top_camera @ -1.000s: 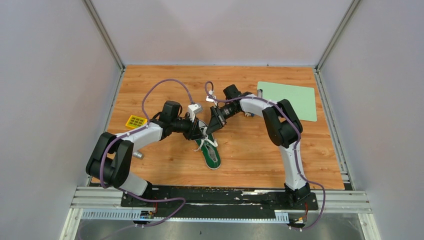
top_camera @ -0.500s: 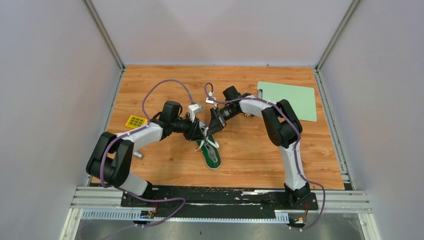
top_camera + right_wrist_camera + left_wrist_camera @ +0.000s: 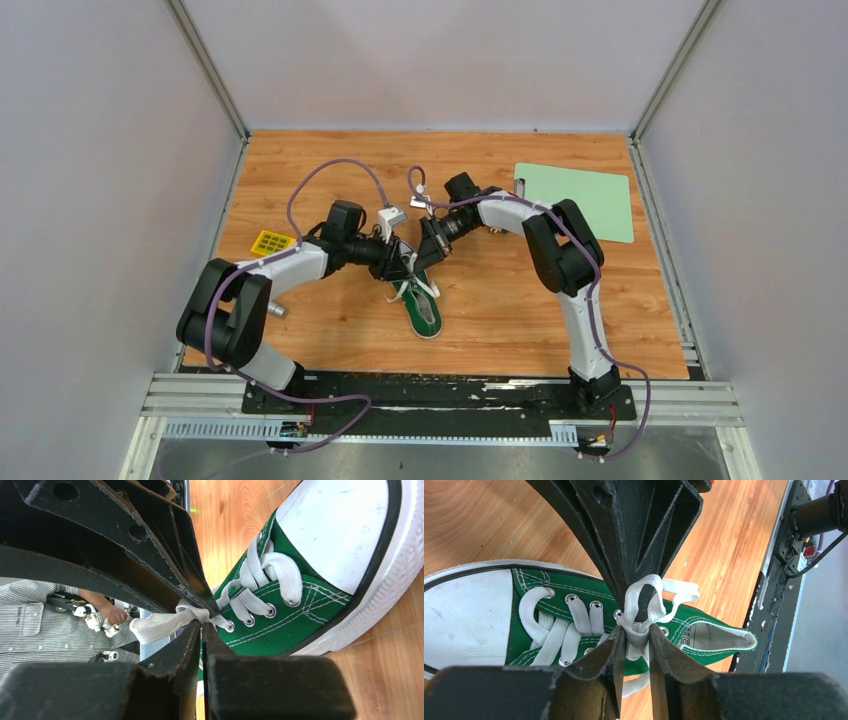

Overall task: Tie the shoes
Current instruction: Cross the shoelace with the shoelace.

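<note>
The green sneaker (image 3: 423,308) with white toe cap and white laces lies mid-table, heel toward the near edge. Both grippers meet tip to tip over its lacing. My left gripper (image 3: 404,264) comes from the left and is shut on a bunch of white lace (image 3: 638,628) above the top eyelets. My right gripper (image 3: 428,254) comes from the far right and is shut on a white lace loop (image 3: 162,624). In the left wrist view the right gripper's black fingers (image 3: 634,535) stand just beyond the lace. The sneaker also shows in the right wrist view (image 3: 305,610).
A small yellow gridded block (image 3: 271,243) lies at the left of the wooden table (image 3: 500,320). A pale green mat (image 3: 580,200) lies at the far right. Grey walls enclose three sides. A black rail (image 3: 440,392) runs along the near edge.
The left gripper has barely moved, and the two tips still stand close together over the lacing. The shoe has not moved.
</note>
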`<state>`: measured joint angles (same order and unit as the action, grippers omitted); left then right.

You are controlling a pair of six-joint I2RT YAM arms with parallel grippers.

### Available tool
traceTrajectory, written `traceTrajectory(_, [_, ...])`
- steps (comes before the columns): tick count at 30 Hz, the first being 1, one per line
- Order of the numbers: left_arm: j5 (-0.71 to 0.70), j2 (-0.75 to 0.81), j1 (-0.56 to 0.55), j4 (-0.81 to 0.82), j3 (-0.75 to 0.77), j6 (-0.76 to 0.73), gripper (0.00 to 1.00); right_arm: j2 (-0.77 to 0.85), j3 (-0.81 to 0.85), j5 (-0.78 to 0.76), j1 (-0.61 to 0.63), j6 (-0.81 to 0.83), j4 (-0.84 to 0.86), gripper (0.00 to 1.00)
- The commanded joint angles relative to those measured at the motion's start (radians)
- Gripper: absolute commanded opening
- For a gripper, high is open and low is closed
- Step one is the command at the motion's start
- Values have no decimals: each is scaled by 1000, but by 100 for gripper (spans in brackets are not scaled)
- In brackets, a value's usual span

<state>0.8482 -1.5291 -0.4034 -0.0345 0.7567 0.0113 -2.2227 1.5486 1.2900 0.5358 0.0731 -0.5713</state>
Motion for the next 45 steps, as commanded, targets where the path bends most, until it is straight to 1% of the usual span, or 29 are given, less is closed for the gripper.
traceTrajectory(1, [6, -10, -3, -12, 41, 4, 27, 6, 15, 39, 5, 22, 12, 6])
traceTrajectory(3, [-25, -11, -2, -36, 54, -6, 16, 7, 17, 39, 6, 20, 12, 5])
traceTrajectory(5, [-42, -12, -2, -54, 64, -9, 10, 11, 18, 39, 6, 15, 13, 3])
traceTrajectory(7, [-44, -13, -1, -77, 75, -36, 7, 14, 19, 37, 6, 12, 12, 2])
traceTrajectory(9, [-56, -9, -1, -102, 82, -50, 5, 20, 20, 38, 6, 11, 12, 1])
traceTrajectory(14, [-105, 8, -1, -158, 84, -91, 3, 32, 14, 46, 6, 9, 13, 0])
traceTrajectory(17, [-150, 13, -2, -162, 84, -97, 1, 39, 11, 57, 6, 5, 13, 0])
traceTrajectory(19, [-157, 8, -2, -144, 79, -80, 1, 41, 10, 63, 8, 1, 14, 0])
traceTrajectory(27, [-145, -18, -4, 18, 47, 15, 0, 41, -13, 86, 19, -26, 24, 0])
traceTrajectory(33, [-160, -40, -6, 86, 24, 21, 0, 60, -33, 94, 19, -36, 30, 1])
traceTrajectory(36, [-165, -40, -6, 87, 20, 9, 0, 99, -49, 64, -9, -18, 29, 6])
traceTrajectory(39, [-175, -33, -7, 74, 20, -4, 0, 128, -64, -36, -29, -2, 28, 13])
traceTrajectory(41, [-191, -30, -10, 74, 18, -9, 0, 130, -64, -104, -28, 3, 29, 16])
traceTrajectory(45, [-240, -30, -29, 42, 42, -38, 0, 83, -21, -164, -24, -17, 34, 18])
